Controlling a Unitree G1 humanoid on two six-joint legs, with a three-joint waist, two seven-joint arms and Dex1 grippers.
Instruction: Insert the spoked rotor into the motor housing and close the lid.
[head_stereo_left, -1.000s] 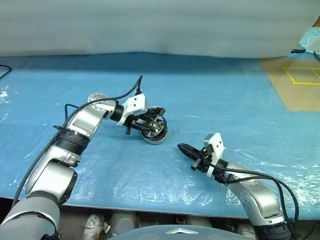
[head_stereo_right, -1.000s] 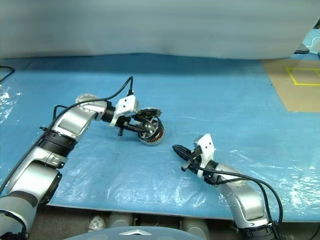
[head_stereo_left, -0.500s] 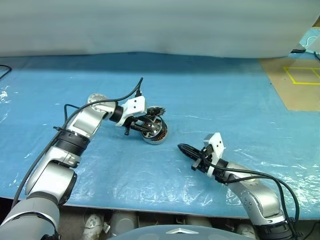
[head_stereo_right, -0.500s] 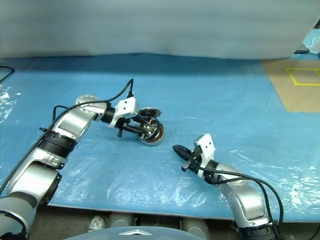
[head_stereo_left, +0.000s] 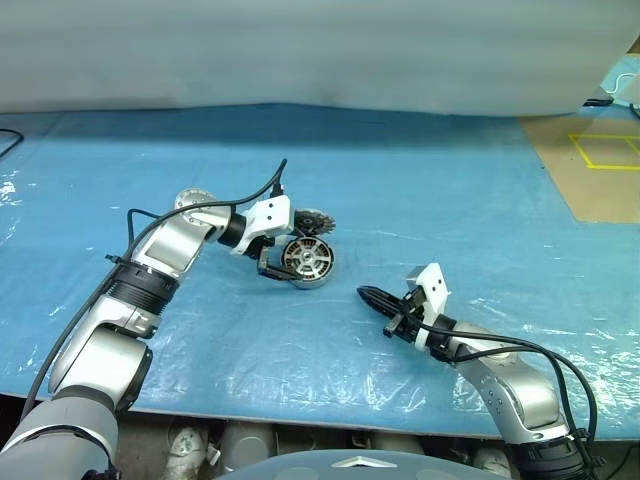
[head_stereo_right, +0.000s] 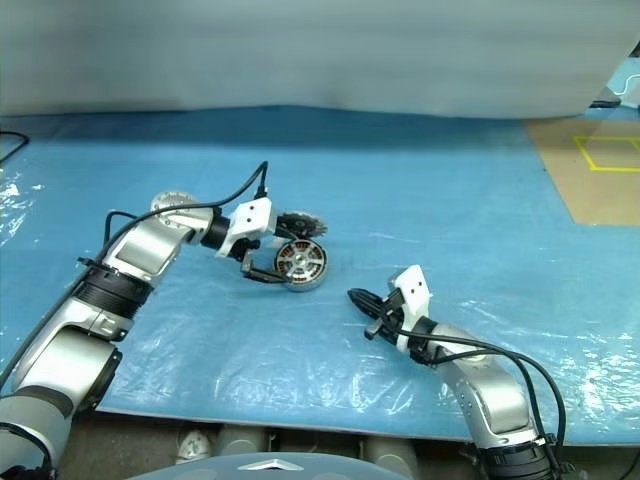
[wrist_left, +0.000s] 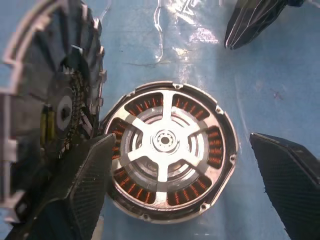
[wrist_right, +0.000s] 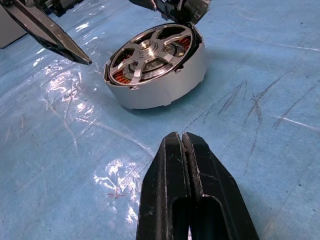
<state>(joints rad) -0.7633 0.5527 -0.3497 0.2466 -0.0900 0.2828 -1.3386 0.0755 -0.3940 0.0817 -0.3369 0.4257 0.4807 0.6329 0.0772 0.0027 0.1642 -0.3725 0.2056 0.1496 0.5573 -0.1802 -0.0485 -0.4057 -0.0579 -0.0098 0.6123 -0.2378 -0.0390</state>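
1. Blue plastic-covered table (head_stereo_left: 420, 190) across most of the head views, pale curtain (head_stereo_left: 300, 50) along the top, brown floor with yellow tape (head_stereo_left: 605, 150) at upper right.
2. Motor housing (head_stereo_left: 306, 263) left of centre in the left eye view, resting flat on the sheet with the open face up, copper windings showing in a ring.
3. Spoked rotor (wrist_left: 165, 141) seated inside the housing, silver spokes and hub level with the rim, windings visible between the spokes.
4. Lid (wrist_left: 60, 105) just beside the housing, propped on edge and leaning against its side, toothed rim toward the housing; in the left eye view just above the housing.
5. Left gripper (head_stereo_left: 285, 262) at the housing, jaws spread wide, one finger on each side of the round body, nothing clamped. In the left wrist view, one finger (wrist_left: 92, 185) overlapping the housing's rim, the other standing apart from it.
6. Right gripper (head_stereo_left: 368, 296) lower and right of centre, well apart from the housing, tips aimed toward it, fingers (wrist_right: 172, 170) pressed together with nothing between them, low over the bare sheet.
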